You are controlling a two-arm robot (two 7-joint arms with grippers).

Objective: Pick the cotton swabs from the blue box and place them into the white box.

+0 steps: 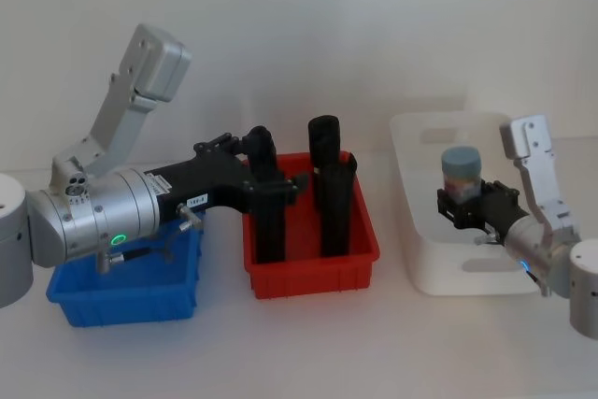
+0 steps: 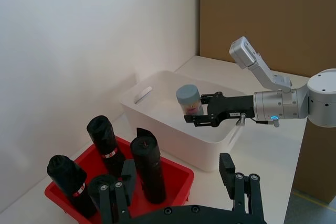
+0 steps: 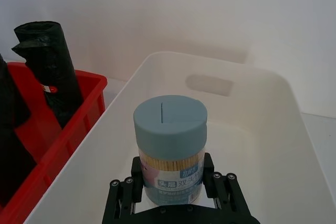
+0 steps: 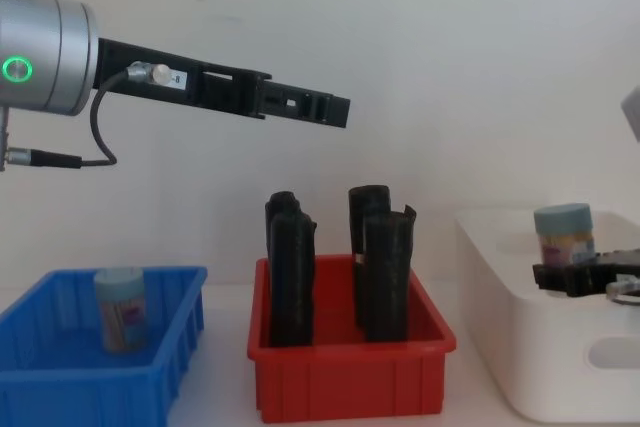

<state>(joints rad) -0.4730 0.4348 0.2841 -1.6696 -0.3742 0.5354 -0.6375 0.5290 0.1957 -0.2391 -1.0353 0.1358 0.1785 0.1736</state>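
Note:
A tub of cotton swabs [image 1: 461, 171] with a pale blue lid is upright low in the white box [image 1: 467, 273], with my right gripper [image 1: 464, 205] opening to let it go. The right wrist view shows the same tub [image 3: 170, 145] in the white box, a finger [image 3: 126, 195] on each side. In the chest view a second tub [image 4: 121, 309] stands in the blue box [image 4: 90, 387] at the left. My left gripper [image 1: 276, 167] is raised high above the red bin, open and empty; it also shows in the chest view [image 4: 335, 109]. The left arm hides most of the blue box [image 1: 131, 301] in the head view.
A red bin [image 1: 313, 273] with several tall black rolls [image 1: 324, 184] stands between the blue box and the white box. A pale wall runs close behind the table. Bare table lies in front of all three containers.

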